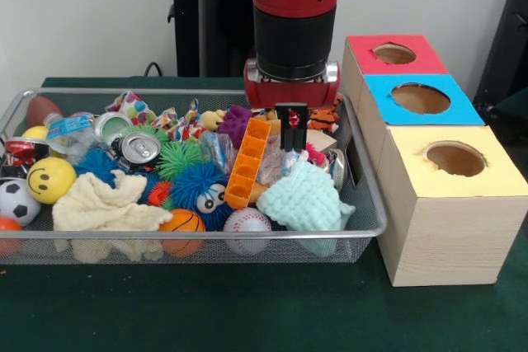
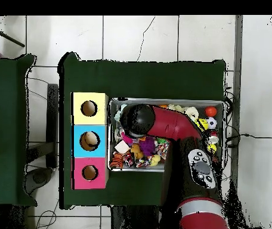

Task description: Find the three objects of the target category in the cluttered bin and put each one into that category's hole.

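The wire-mesh bin (image 1: pixel 198 235) is full of toys; it also shows in the overhead view (image 2: pixel 162 101). A see-through bottle with a blue label (image 1: pixel 68 128) lies at its far left. Crumpled clear plastic (image 1: pixel 220 151) lies beside the orange block, and more (image 1: pixel 271 167) lies just left of my gripper; I cannot tell if these are bottles. My gripper (image 1: pixel 290 147) hangs straight down into the bin's right part, above a mint cloth. The red-topped box's hole (image 1: pixel 394 53) is the farthest of the three in the front view and also shows from overhead (image 2: pixel 90 172).
Blue-topped (image 1: pixel 421 98) and yellow-topped (image 1: pixel 455 158) boxes stand next to the red one, right of the bin. Silver cans (image 1: pixel 139 147), spiky balls (image 1: pixel 180 157), an orange block (image 1: pixel 247 162), a mint cloth (image 1: pixel 304 197), a cream cloth (image 1: pixel 107 204) and sport balls crowd the bin.
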{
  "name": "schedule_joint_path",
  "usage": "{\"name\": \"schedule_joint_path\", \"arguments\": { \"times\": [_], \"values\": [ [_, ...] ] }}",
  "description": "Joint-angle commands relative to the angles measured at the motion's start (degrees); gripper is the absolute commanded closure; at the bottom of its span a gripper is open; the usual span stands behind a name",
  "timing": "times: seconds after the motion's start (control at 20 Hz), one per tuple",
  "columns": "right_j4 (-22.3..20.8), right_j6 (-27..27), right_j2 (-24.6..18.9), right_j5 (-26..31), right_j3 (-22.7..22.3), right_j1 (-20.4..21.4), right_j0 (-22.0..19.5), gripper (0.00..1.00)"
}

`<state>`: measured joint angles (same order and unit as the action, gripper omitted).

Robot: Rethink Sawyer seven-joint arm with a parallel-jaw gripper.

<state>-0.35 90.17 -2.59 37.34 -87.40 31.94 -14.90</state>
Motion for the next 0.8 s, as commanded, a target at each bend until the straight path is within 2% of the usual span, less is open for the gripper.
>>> {"name": "schedule_joint_path", "arguments": {
  "times": [0.05, 0.2, 0.25, 0.55, 0.8],
  "values": [
    [1.1, 6.8, -2.1, 7.5, 6.2, -4.2, -0.1, 1.00],
    [1.3, 7.2, -2.2, 6.1, 5.5, -4.0, -0.3, 1.00],
    [1.3, 7.2, -2.2, 5.6, 5.3, -4.0, -0.3, 0.00],
    [0.8, 6.8, -2.0, 7.0, 6.7, -4.6, 0.1, 0.00],
    [1.1, 7.6, -1.7, 6.6, 5.5, -4.1, 0.3, 0.00]
  ]
}}
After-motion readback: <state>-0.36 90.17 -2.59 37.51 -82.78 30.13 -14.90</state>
